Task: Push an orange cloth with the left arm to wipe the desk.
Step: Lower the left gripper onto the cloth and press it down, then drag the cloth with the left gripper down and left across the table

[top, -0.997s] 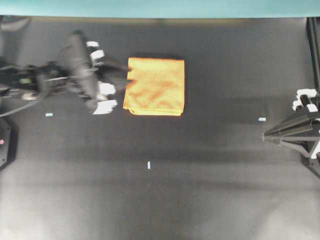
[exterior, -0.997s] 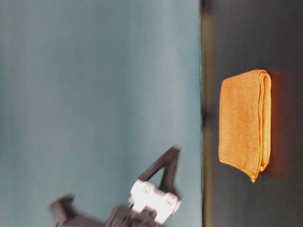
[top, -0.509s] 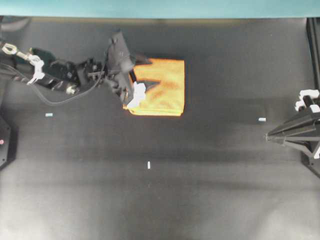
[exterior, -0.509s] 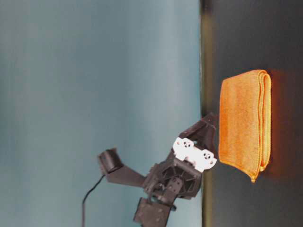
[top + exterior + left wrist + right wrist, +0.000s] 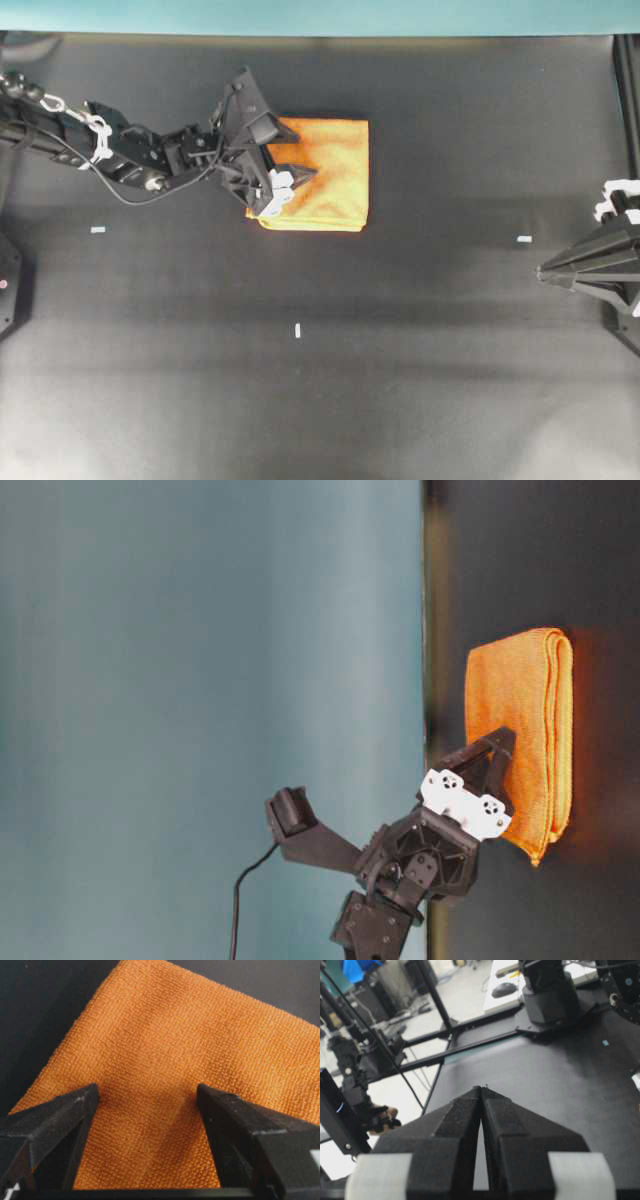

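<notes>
Black left arm's pointed two-finger gripper (image 5: 295, 150) now further over folded fuzzy orange cloth (image 5: 325, 180), fingers spread wide. Cloth unmoved, 12 o'clock on matte black desk (image 5: 400, 350). Right gripper (image 5: 481, 1091) pinched closed.

Count: one orange cloth (image 5: 325, 176), folded, on one desk (image 5: 400, 380); two black arms in the overhead view, the left arm (image 5: 120, 152) and a right arm (image 5: 598, 265), each ending in one two-fingered gripper, so two grippers, left gripper (image 5: 296, 152) and right gripper (image 5: 481, 1091). Three small white tape marks (image 5: 298, 330) show on the desk surface, and one teal edge strip (image 5: 320, 15) runs along its far side
</notes>
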Robot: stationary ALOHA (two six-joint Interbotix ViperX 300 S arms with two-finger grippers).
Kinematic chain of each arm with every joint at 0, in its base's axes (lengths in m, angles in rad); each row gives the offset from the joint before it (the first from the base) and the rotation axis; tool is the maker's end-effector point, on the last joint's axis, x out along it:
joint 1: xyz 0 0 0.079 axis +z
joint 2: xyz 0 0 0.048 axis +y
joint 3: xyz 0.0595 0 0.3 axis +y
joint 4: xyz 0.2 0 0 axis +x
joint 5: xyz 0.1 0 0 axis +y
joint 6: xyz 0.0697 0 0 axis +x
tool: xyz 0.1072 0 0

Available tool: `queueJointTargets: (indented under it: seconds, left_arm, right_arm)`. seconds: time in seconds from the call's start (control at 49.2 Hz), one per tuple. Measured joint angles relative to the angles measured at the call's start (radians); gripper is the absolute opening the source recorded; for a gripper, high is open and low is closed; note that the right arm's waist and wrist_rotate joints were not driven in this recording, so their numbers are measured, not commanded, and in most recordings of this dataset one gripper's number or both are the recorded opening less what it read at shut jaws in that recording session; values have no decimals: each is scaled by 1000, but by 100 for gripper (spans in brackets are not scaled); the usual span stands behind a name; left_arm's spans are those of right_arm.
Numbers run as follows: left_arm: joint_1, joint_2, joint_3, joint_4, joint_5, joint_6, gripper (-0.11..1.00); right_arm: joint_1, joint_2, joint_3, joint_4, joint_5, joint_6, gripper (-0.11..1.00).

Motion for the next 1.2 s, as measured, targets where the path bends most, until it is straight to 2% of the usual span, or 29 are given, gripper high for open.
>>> queueJointTargets:
  seconds: [0.407, 0.976, 1.2]
  left_arm:
    - [-86, -40, 77, 0, 3, -2, 79]
    - [-318, -140, 245, -2, 3, -15, 79]
    - [-437, -181, 293, 0, 5, -98, 79]
  right_arm:
    - [0, -20, 0, 0, 38, -2, 0]
    - [0, -32, 8, 2, 43, 0, 0]
    - [0, -32, 8, 5, 43, -2, 0]
